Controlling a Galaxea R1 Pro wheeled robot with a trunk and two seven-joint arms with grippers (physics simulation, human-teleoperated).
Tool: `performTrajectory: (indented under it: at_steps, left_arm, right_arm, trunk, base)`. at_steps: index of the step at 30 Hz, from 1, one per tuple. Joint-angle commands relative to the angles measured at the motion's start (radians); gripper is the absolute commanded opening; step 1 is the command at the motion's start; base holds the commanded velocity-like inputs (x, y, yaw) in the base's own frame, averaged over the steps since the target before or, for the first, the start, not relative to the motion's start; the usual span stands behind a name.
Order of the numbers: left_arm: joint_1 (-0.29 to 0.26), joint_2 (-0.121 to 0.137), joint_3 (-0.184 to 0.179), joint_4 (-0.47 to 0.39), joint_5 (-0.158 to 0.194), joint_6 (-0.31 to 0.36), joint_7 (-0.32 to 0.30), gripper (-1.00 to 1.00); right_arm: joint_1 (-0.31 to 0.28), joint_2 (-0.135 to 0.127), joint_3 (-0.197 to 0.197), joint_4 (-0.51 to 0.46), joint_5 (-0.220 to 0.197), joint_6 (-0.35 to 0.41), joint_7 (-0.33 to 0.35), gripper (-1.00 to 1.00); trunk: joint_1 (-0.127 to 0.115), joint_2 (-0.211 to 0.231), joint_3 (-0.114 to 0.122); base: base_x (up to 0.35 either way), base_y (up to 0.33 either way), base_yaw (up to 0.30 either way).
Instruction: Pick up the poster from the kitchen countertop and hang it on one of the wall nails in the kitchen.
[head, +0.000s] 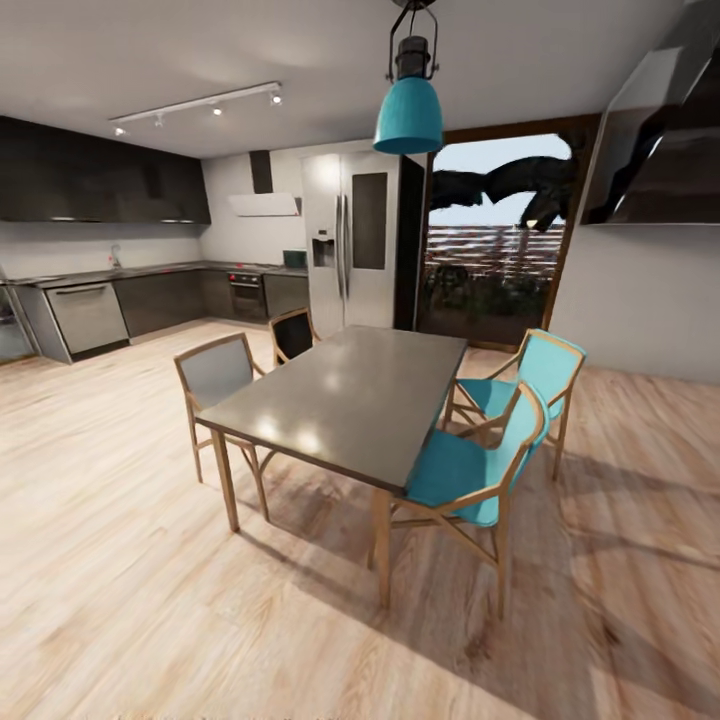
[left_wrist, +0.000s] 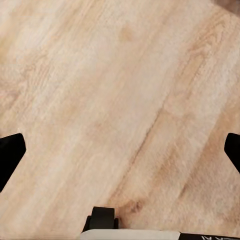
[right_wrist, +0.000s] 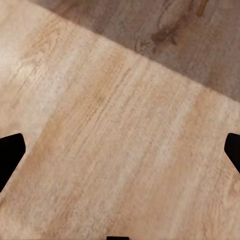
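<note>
The left gripper (left_wrist: 120, 150) has its two dark fingers (left_wrist: 10, 155) spread wide, at opposite edges of the left wrist view, with nothing between them but pale wood floor (left_wrist: 120, 90) below. The right gripper (right_wrist: 120, 150) is the same: fingers (right_wrist: 10, 152) far apart, empty, pointing down at the floor, where a grey shadow crosses one corner of that view.

The head view gives the room instead. A dining table (head: 350, 395) with a grey surface stands in the middle of the floor, under a teal pendant lamp (head: 409, 105). Two teal chairs (head: 480, 470) sit at its right side, a grey chair (head: 215, 375) and a dark chair (head: 292, 335) at its left and far sides. Beyond the table, to its left, the kitchen countertop (head: 130, 272) runs along the wall over dark cabinets, with an oven (head: 247, 295) and a tall grey fridge (head: 350, 245) towards the table's far end. Right of the fridge is a glass door (head: 495, 240). The poster cannot be made out on the countertop at this range.
</note>
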Motion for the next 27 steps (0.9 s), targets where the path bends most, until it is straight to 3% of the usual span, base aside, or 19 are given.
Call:
performTrajectory:
  at_steps: [1, 10, 27]
  left_arm:
    - [0.000, -0.001, 0.002, -0.001, 0.000, -0.001, 0.001, 1.00]
    - [0.000, -0.001, 0.002, -0.001, 0.000, -0.001, 0.001, 1.00]
    - [0.000, -0.001, 0.021, -0.001, 0.000, -0.001, 0.001, 1.00]
  right_arm:
    - [0.000, 0.000, 0.001, 0.000, 0.004, -0.002, 0.000, 1.00]
    - [0.000, -0.003, 0.000, 0.006, 0.004, -0.001, 0.002, 1.00]
    - [0.000, 0.001, 0.001, 0.007, 0.004, -0.003, -0.005, 1.00]
  trunk:
    - [0.000, 0.000, -0.001]
    - [0.000, 0.000, -0.001]
    - [0.000, 0.000, -0.001]
  base:
    - [0.000, 0.298, 0.183]
    - [0.001, 0.298, 0.051]
    - [0.142, 0.305, 0.267]
